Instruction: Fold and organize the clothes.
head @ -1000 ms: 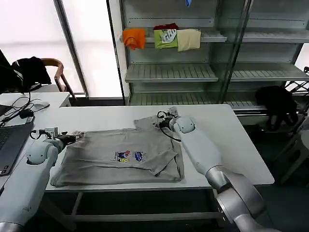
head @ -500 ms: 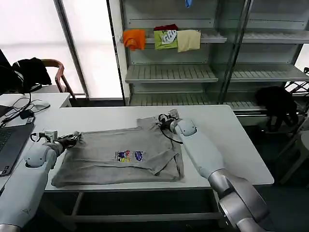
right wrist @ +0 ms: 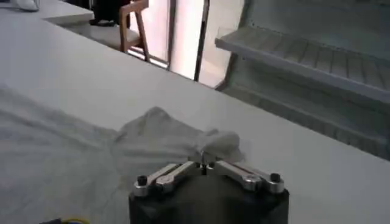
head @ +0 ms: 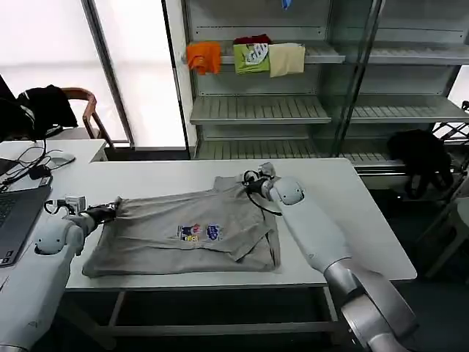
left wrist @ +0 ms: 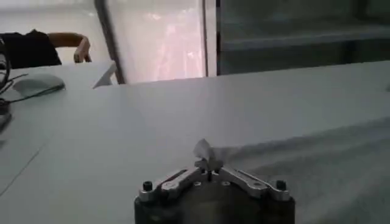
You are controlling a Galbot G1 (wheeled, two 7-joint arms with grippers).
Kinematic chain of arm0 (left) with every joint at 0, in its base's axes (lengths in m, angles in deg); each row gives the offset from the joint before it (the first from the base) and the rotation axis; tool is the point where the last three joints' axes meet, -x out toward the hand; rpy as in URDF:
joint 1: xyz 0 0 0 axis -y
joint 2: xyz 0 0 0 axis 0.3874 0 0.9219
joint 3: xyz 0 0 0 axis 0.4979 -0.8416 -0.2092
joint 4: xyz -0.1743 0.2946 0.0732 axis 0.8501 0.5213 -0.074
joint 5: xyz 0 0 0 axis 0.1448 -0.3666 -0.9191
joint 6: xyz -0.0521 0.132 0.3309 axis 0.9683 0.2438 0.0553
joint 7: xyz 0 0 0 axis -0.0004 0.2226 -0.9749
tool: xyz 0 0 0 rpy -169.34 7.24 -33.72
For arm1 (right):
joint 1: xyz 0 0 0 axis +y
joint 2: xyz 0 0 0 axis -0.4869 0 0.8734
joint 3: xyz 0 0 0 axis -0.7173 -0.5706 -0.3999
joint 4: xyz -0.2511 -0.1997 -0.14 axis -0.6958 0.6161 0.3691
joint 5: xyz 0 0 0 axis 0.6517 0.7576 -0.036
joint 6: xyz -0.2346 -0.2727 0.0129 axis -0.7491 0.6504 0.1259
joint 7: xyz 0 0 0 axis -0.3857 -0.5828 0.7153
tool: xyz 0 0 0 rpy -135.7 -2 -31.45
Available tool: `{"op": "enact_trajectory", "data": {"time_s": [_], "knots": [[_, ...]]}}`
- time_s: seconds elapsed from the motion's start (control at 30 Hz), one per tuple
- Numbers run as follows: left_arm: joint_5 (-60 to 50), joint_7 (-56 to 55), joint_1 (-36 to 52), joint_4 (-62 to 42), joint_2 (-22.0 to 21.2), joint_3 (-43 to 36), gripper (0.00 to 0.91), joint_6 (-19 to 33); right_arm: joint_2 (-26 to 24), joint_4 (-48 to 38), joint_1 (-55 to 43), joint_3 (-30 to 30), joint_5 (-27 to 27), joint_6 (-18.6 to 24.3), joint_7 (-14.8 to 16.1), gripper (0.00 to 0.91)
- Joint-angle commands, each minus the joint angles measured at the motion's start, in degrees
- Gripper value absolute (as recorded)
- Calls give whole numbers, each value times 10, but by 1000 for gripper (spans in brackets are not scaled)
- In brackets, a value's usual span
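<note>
One light grey shirt (head: 187, 231) lies spread across the middle of the white table (head: 352, 213), its chest print facing up; the left gripper (head: 110, 211) is clamped on the shirt's edge nearest the table's left end (left wrist: 206, 152); the right gripper (head: 249, 183) pinches a bunched fold (right wrist: 183, 143) at the shirt's far right corner, toward the table's back edge.

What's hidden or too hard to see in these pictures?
- Shirt chest print: too small to read, head view.
- Shirt's far corner: covered by the right gripper, head view.
- Left gripper: body cut off by the frame edge, left wrist view.
- Laptop: cut off at the head view's left edge.
</note>
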Motion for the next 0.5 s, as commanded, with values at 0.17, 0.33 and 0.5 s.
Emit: {"op": "enact_trajectory", "data": {"time_s": [0.17,0.33,0.5], "knots": [[75,-49,-88,142,18,52,10,26,-79,224,42,-41,-96,-11,-57,0],[84,-69,-151,184,27,80,10,53,-117,314,84,-47,-134,-12,-117,0],[85,-110,-189,219,24,97,10,59,-148,374,129,-36,-145,-14,-133,0]]}}
